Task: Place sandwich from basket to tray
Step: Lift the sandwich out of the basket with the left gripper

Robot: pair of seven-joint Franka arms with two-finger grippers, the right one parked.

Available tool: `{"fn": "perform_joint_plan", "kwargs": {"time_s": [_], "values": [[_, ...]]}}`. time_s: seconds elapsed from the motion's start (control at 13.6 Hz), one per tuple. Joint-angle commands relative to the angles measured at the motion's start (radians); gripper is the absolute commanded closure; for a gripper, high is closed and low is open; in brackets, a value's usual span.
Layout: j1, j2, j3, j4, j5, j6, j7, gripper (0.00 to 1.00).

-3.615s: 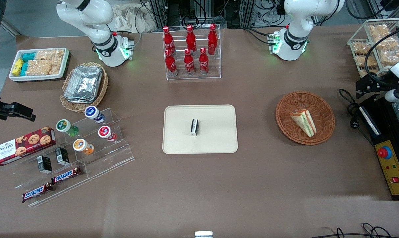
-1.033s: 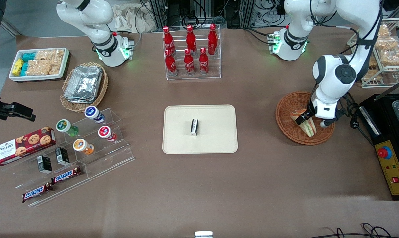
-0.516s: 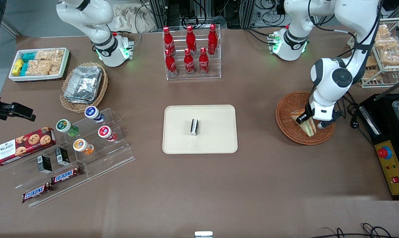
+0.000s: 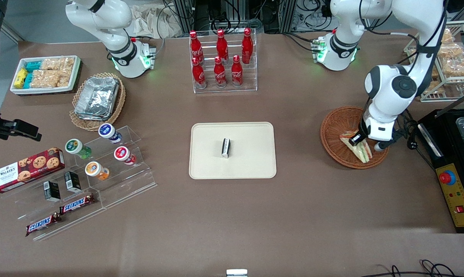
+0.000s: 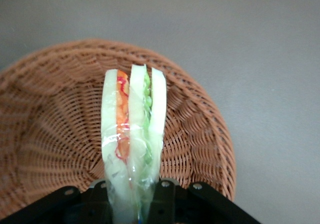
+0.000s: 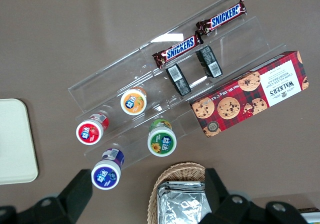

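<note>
The sandwich (image 4: 364, 152), a pale wedge with green, red and orange filling, is held in my left gripper (image 4: 358, 140) over the reddish-brown wicker basket (image 4: 335, 127). In the left wrist view the sandwich (image 5: 133, 129) stands on its edge, and my gripper (image 5: 131, 205) is shut on its thick end. The woven basket (image 5: 50, 129) lies under it. The cream tray (image 4: 251, 165) lies mid-table, toward the parked arm from the basket, and its edge shows in the right wrist view (image 6: 15, 139).
A small black-and-white packet (image 4: 226, 147) stands in the middle of the tray. A rack of red bottles (image 4: 221, 61) is farther from the front camera than the tray. A black control box (image 4: 457, 198) and cables (image 4: 408, 129) lie beside the basket.
The left arm came down over the basket and its gripper closed on the sandwich. Over the last half second the sandwich shifted slightly toward the basket's nearer rim.
</note>
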Motion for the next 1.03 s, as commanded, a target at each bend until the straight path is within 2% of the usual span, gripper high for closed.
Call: {"fn": "perform_joint_plan", "kwargs": {"time_s": [0.0,0.22,0.3,0.59,0.81,0.89,0.96], "values": [[0.003,-0.058,-0.007,0.129,0.01,-0.266,0.132,1.0],[-0.002,-0.039,-0.021,0.429,0.01,-0.698,0.238,1.0],[-0.002,-0.029,-0.039,0.508,0.01,-0.794,0.246,1.0],[-0.002,-0.011,-0.161,0.645,-0.006,-0.868,0.215,1.0],[-0.003,0.067,-0.299,0.717,0.0,-0.855,0.056,1.0],[-0.003,0.099,-0.333,0.744,0.0,-0.853,0.049,0.94],[-0.006,0.125,-0.367,0.761,-0.006,-0.852,0.048,0.94]]}}
